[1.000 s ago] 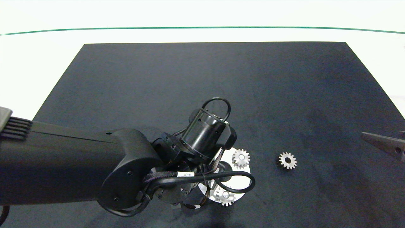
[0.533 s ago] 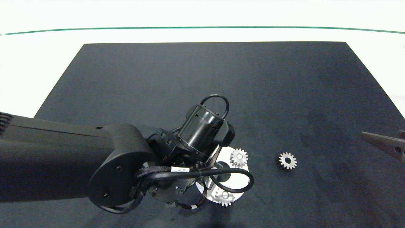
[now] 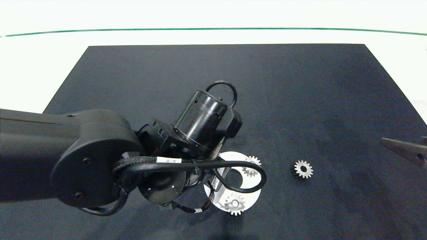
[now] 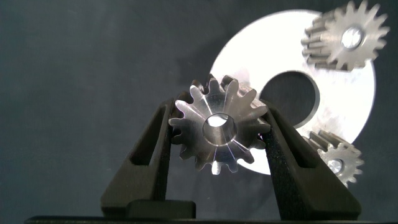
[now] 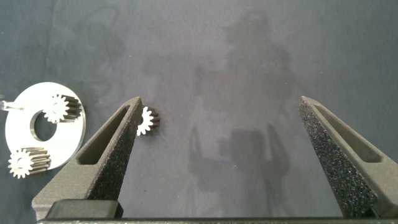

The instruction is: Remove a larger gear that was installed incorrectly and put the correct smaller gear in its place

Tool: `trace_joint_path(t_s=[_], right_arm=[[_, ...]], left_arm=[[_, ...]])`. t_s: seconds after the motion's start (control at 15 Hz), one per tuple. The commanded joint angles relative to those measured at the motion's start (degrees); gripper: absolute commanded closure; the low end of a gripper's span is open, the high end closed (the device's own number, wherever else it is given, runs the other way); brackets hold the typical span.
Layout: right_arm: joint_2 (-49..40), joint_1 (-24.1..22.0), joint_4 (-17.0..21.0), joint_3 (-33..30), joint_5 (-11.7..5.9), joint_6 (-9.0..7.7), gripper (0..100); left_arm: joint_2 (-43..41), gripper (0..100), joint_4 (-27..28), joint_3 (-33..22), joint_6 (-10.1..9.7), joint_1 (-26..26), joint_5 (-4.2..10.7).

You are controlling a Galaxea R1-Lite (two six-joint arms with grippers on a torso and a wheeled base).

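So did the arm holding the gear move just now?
Yes. The left gripper, shut on the larger gear, pulled back toward the picture's left and up, uncovering more of the round plate.

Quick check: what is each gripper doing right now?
Left gripper: shut on the larger gear, above the disc.
Right gripper: open, empty, at the mat's right edge.

Left arm over the mat, right parked
Left gripper [image 4: 217, 134] clamped on the larger gear [image 4: 214, 127]; right gripper [image 5: 227, 146] spread wide at the edge
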Motion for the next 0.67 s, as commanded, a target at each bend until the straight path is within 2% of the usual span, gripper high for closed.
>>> trace_joint_path(t_s=[0.07, 0.67], right_arm=[[-0.2, 0.1, 0.2, 0.1, 0.06, 0.05, 0], [-0.7, 0.1, 0.3, 0.4, 0.06, 0.05, 0]], left_arm=[[-2.9, 69, 1.9, 0.0, 0.00, 2.3, 0.18], [-6.8, 69, 2.9, 5.2, -0.17, 13.9, 0.18]])
